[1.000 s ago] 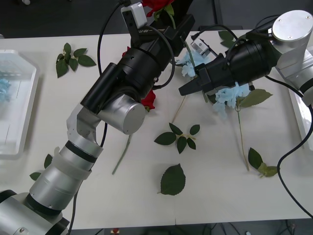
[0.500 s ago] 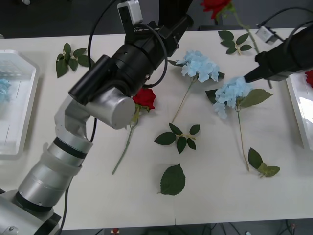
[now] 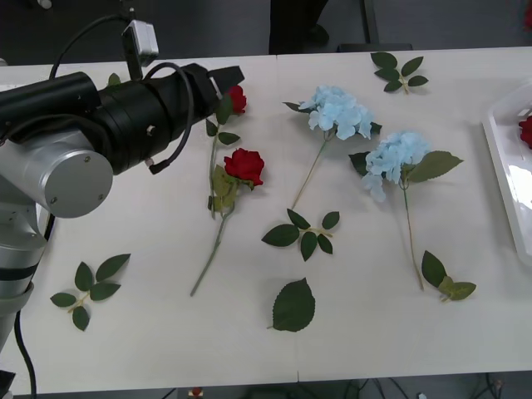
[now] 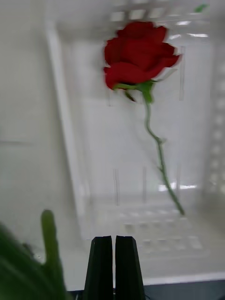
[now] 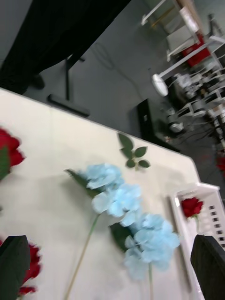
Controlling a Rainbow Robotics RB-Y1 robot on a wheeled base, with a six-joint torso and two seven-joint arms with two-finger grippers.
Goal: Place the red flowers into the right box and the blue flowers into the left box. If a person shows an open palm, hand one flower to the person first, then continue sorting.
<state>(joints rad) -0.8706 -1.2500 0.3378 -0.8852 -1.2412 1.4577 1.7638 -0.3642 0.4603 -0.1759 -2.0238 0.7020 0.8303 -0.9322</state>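
A: Progress check. What is sorted, nearest things first?

B: One red rose [image 4: 138, 54] lies inside the right box [image 4: 70, 154], just beyond the right jaws [image 4: 115, 267]. The bloom points away from them and the stem end lies closest. Those jaws are pressed together, another red rose's stem between them. I judge the rose in the box delivered.

A: And on the counter [image 3: 374, 316]?

B: Four flowers wait. The near red rose [image 3: 244, 165] lies mid-counter with its stem trailing toward the robot. A second red rose [image 3: 237, 98] lies farther back, touching or just under the tip of the left jaws [image 3: 220, 79]. To the right are two blue flowers: one [image 3: 395, 158] nearer the right box, the other [image 3: 339, 110] farther back. Loose leaf sprigs [image 3: 306, 231] are scattered about; not part of the job.

A: Left jaws, what state?

B: Spread apart, holding nothing. In the left wrist view both fingertips [image 5: 14, 262] sit at the corners, and the blue flowers lie well beyond them, between the tips. No open palm is offered anywhere I can see.

A: Left box?

B: Cannot make it out, so its contents are unknown.

A: Remaining?

B: By my reckoning, three roses to the right box and two blue flowers to the left box. The far rose is closest to the left jaws.
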